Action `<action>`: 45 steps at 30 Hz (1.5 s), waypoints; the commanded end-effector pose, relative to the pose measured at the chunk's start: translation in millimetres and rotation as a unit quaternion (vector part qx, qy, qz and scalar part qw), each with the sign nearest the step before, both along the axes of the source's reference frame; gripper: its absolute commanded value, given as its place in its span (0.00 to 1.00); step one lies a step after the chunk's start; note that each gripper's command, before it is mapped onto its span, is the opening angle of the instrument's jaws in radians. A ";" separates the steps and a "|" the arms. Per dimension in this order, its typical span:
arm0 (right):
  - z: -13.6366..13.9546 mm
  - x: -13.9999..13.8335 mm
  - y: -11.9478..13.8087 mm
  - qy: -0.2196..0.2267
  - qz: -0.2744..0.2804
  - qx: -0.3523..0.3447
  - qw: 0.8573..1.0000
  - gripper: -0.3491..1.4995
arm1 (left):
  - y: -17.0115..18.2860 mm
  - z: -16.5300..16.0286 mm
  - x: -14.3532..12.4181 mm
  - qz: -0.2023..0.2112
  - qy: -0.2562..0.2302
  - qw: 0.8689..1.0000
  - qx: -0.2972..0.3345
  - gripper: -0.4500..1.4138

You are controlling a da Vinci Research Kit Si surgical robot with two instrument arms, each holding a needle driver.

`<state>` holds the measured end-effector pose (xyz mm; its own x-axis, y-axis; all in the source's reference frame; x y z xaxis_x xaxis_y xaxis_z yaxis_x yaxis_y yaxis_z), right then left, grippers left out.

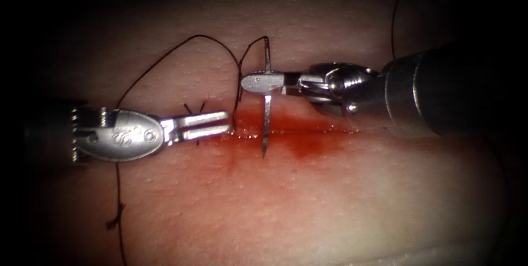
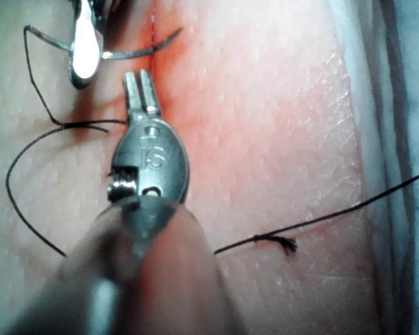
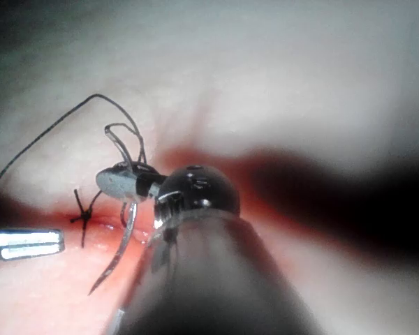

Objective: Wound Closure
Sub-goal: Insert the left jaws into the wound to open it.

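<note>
Needle (image 1: 267,113) stands upright at frame centre, clamped about a third down from its threaded end in my right tool's (image 1: 263,82) closed jaws, tip just over the cut (image 1: 308,131), while my left tool (image 1: 212,124), lower left, holds nothing, jaws barely parted.

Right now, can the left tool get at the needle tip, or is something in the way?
Probably yes. The left tool holds nothing, its jaws slightly apart beside the knot. The needle, gripped mid-curve by the right tool, hangs with its tip free over the cut, not in the tissue. Only thread hangs between.
</note>
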<state>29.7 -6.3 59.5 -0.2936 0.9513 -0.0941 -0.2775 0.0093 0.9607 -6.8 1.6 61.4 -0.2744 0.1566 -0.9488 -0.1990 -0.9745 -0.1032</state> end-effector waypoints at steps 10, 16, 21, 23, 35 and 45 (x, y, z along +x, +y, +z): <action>0.6 0.4 0.0 -0.006 -0.004 -0.027 1.000 0.00 | -0.1 3.9 -0.8 0.089 0.142 0.979 0.117 0.00; 0.6 0.6 -0.1 -0.009 -0.006 -0.036 0.999 0.00 | 0.0 5.6 -1.5 0.123 0.263 0.945 0.150 0.00; 0.6 0.6 -0.5 -0.010 -0.007 -0.043 0.999 0.00 | 0.2 6.9 -2.3 0.141 0.304 0.929 0.158 0.00; 0.6 0.6 -0.7 -0.011 -0.008 -0.047 0.999 0.00 | 0.5 7.6 -2.8 0.143 0.311 0.926 0.160 0.00; 1.3 0.8 -1.9 -0.030 -0.020 -0.109 0.993 0.00 | 3.6 12.3 -1.9 0.180 0.379 0.893 0.165 0.00; 1.6 1.7 -0.2 -0.062 -0.017 -0.220 0.973 0.00 | 2.3 13.5 -1.1 0.225 0.441 0.842 0.213 0.06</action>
<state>30.7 -6.5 60.5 -0.2246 0.8199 -0.5266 -0.3870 0.4209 0.8204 -7.3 3.7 74.3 -0.9660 0.1225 -0.2279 -0.0003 -0.8814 -0.4724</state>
